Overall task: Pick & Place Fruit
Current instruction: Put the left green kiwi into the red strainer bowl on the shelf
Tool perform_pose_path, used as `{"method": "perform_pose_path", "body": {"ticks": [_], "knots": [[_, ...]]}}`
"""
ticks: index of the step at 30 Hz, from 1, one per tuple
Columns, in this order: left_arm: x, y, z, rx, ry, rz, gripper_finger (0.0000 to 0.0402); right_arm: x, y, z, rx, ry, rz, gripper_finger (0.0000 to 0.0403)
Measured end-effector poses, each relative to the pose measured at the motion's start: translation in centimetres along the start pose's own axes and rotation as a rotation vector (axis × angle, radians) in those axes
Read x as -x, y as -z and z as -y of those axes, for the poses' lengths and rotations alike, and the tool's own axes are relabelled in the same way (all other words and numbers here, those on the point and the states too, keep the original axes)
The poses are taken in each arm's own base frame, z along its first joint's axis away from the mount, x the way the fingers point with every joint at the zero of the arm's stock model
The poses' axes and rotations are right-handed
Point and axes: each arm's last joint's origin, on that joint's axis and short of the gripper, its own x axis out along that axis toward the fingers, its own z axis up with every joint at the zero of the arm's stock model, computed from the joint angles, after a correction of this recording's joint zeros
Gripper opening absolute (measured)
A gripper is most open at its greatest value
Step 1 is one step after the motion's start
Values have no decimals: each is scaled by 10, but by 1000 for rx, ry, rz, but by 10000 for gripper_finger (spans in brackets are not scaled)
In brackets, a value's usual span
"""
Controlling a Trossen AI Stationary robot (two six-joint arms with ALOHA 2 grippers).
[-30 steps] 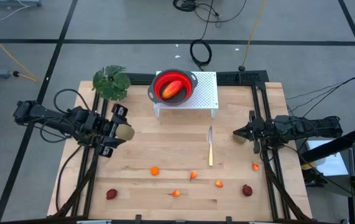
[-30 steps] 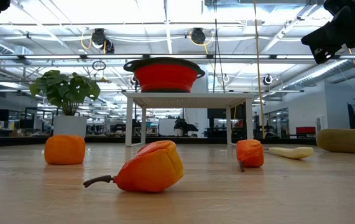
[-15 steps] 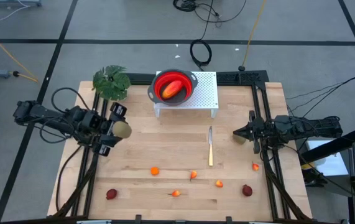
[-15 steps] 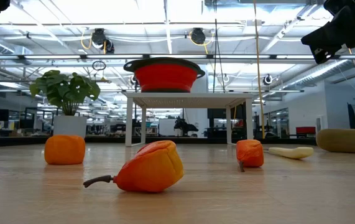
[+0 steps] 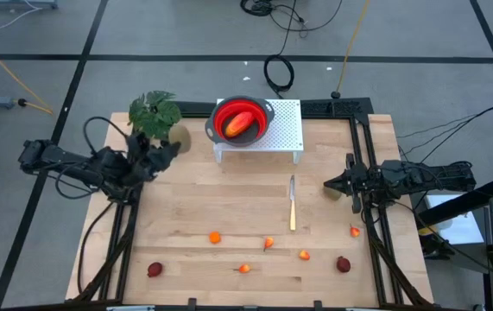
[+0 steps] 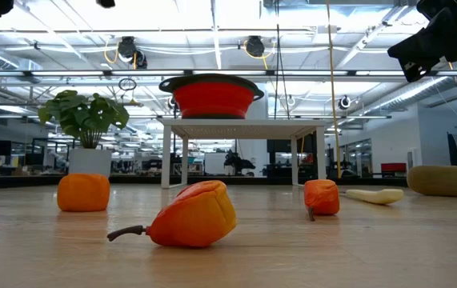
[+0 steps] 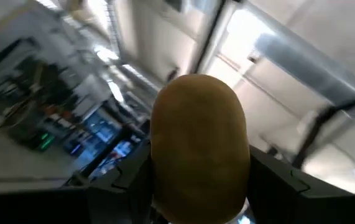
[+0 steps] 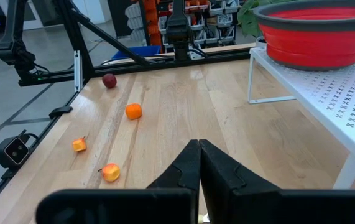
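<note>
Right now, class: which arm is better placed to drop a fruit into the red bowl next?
Left: its gripper already holds the brown oval fruit near the red bowl; the right gripper is shut, empty, at the table's right edge.

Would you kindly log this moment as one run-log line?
left gripper: holds brown fruit, raised by plant | right gripper: shut, idle | red bowl: one fruit inside

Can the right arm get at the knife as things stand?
Probably yes. The right gripper sits shut at the table's right edge, and the knife lies on bare wood just inward of it, with nothing between them. Its jaws would have to open first.
</note>
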Motion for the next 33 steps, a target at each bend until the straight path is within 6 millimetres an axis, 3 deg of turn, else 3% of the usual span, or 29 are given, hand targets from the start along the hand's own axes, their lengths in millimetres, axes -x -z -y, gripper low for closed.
{"method": "perform_pose_path", "body": {"ticks": [9,19,27,33], "knots": [[2,9,-12,232,-245,29,200,0,0,0,0,0,0,0],[2,10,-13,262,-260,30,200,0,0,0,0,0,0,0],[6,23,-24,130,-363,-104,200,0,0,0,0,0,0,0],[11,32,-29,-66,-406,-222,200,0,0,0,0,0,-1,0]]}}
